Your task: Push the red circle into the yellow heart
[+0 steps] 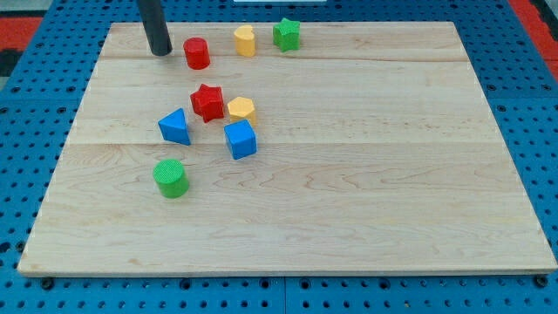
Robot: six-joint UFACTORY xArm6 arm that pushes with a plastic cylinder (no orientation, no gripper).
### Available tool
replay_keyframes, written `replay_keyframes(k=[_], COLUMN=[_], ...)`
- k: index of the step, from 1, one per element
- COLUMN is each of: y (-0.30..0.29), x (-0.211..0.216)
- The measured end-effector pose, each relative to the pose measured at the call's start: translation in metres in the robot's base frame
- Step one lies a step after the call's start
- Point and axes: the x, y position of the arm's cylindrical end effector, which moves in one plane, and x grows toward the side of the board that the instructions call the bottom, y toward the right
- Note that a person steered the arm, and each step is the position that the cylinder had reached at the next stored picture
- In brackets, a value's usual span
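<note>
My tip sits at the view's top left of the wooden board, just to the view's left of the red circle. Close, but I see a thin gap, so apart, not touching. No pincer on this rig: just a plain dark rod, nothing to open or shut, holding nothing.

Red circle is near the top edge, with the yellow heart just beside it on the view's right, slightly higher, a small gap between them. Green star right of the heart.

Mid-left cluster: red star touching or nearly touching a yellow hexagon-like block; can't tell contact. Blue triangle to the left, blue cube below. Green cylinder lower, well apart.

Rod's upper part is cut off by the view's top edge. Heart shape is hard to make out from this angle.
</note>
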Motion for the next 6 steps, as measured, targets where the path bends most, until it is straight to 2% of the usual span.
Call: replay_keyframes(k=[1, 2, 3, 4, 6], y=[0.045, 0.024, 0.053, 0.065, 0.114], x=[0.005, 0.018, 0.045, 0.007, -0.01])
